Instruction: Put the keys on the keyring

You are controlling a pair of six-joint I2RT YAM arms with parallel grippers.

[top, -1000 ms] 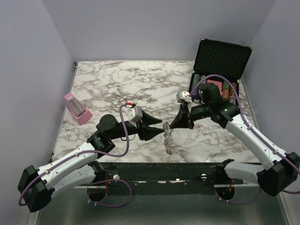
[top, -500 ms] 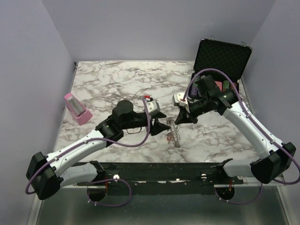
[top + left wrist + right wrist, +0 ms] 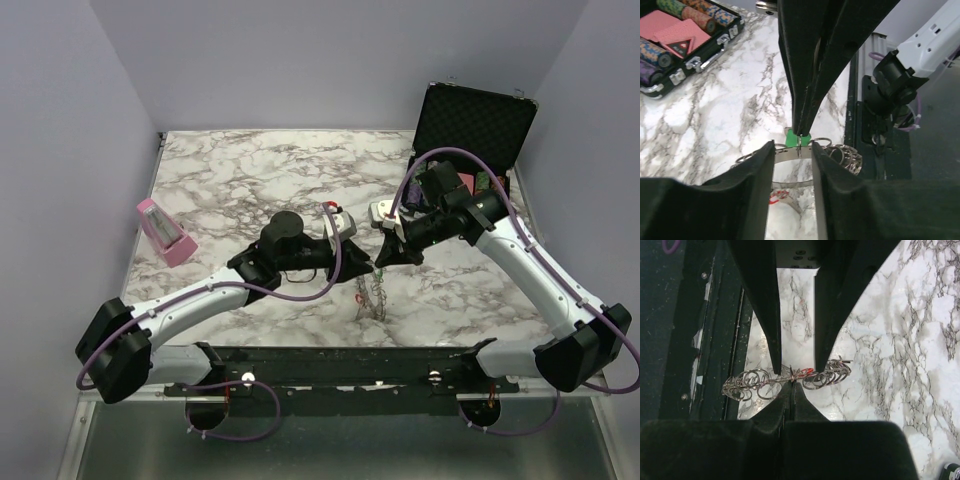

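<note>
The keyring (image 3: 372,297) hangs off the marble table between both gripper tips, with small silver rings along its rim. My left gripper (image 3: 362,268) is closing on it; in the left wrist view the keyring (image 3: 787,156) spans the narrow gap between my fingers (image 3: 750,180). My right gripper (image 3: 383,260) is shut on the ring's rim, with a green key behind it. In the right wrist view my shut gripper (image 3: 791,385) meets the keyring (image 3: 760,382) edge-on. A red key (image 3: 771,199) hangs below the ring. Other keys are not visible.
An open black case (image 3: 470,150) with poker chips and cards stands at the back right, also in the left wrist view (image 3: 685,35). A pink object (image 3: 165,232) lies at the left. The black front rail (image 3: 350,360) runs just below the grippers.
My left arm has stretched right towards the table's middle, closing on the keyring. My right gripper moved slightly right, holding it. The two tips now touch at the ring.
</note>
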